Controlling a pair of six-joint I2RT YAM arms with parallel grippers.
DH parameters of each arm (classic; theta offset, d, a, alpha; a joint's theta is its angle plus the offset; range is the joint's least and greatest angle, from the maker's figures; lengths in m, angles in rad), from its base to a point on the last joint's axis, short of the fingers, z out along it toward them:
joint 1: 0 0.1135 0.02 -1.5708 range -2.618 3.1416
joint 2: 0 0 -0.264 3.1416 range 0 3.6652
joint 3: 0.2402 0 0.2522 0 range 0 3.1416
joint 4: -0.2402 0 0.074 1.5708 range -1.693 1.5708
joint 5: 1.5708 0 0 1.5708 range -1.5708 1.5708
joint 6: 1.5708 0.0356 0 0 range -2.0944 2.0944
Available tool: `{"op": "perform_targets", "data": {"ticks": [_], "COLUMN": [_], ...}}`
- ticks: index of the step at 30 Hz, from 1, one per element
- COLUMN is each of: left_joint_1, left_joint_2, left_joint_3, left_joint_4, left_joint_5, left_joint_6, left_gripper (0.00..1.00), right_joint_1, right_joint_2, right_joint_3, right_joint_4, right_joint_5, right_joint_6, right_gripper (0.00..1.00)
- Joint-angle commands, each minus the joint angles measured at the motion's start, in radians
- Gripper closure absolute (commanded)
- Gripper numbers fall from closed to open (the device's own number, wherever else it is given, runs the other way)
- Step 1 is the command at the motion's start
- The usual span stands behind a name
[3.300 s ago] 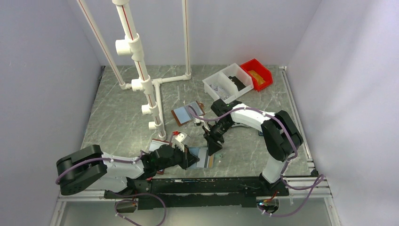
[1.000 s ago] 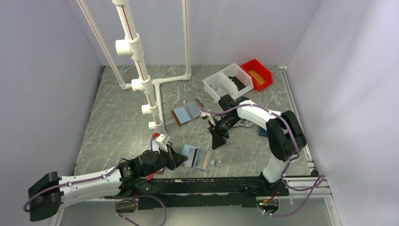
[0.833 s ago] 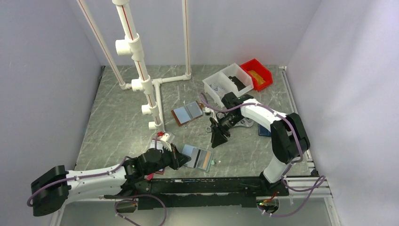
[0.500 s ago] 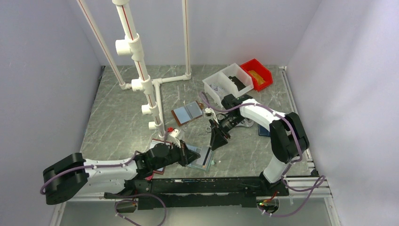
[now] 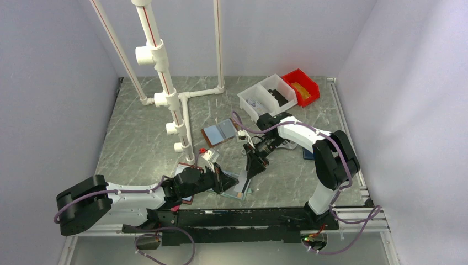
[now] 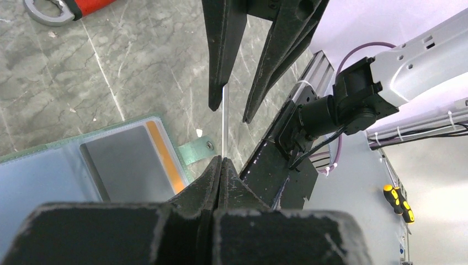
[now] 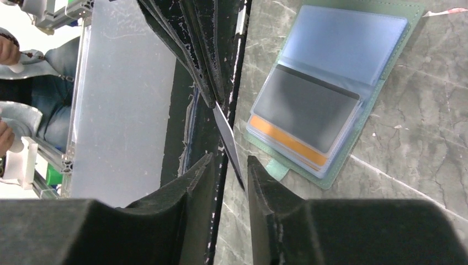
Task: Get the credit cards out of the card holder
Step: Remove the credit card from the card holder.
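Left end effector (image 6: 219,161) advanced, card (image 6: 224,122) edge-on (lengthwise ahead).

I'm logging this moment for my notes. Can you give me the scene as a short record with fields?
left hand: shut on a card, held edge-on above the table
right hand: open, fingers either side of that card's free end
holder: lying open on the table
in holder: dark card with orange stripe, in a pocket
task state: one card out, at least one not yet removed
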State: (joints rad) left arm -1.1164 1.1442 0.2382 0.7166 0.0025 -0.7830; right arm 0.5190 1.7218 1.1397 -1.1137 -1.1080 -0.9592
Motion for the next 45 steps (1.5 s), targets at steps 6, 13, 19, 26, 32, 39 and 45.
{"op": "perform_targets", "data": {"ticks": [6,13,19,26,32,39,45], "left_joint_1": [-0.002,-0.001,0.0,0.001,0.001,-0.001,-0.006], "left_joint_2": [-0.018,-0.079,-0.127,-0.126,-0.059,0.037,0.068], "left_joint_3": [0.018,0.035,0.029,0.005,0.026,0.095,0.16], "left_joint_4": [0.07,-0.123,-0.183,-0.136,-0.13,-0.153,-0.164], "left_joint_5": [0.0,-0.151,-0.19,-0.222,-0.246,-0.228,-0.23], "left_joint_6": [-0.015,-0.179,-0.326,-0.522,-0.795,-1.044,-1.071], "left_gripper": [1.0,0.78,0.49,0.42,0.42,0.41,0.39], "right_joint_1": [0.006,0.004,-0.032,-0.094,-0.105,-0.103,-0.082], "right_joint_2": [0.007,-0.003,-0.065,-0.195,-0.362,-0.494,-0.573], "right_joint_3": [0.05,0.077,0.061,-0.006,-0.111,-0.198,-0.279], "right_joint_4": [-0.079,-0.153,-0.099,0.051,0.242,0.364,0.429], "right_joint_5": [-0.062,-0.04,0.014,0.086,0.208,0.253,0.276], "right_joint_6": [-0.108,-0.188,-0.136,-0.023,0.078,0.115,0.078], "right_gripper": [1.0,1.0,1.0,1.0,1.0,1.0,1.0]}}
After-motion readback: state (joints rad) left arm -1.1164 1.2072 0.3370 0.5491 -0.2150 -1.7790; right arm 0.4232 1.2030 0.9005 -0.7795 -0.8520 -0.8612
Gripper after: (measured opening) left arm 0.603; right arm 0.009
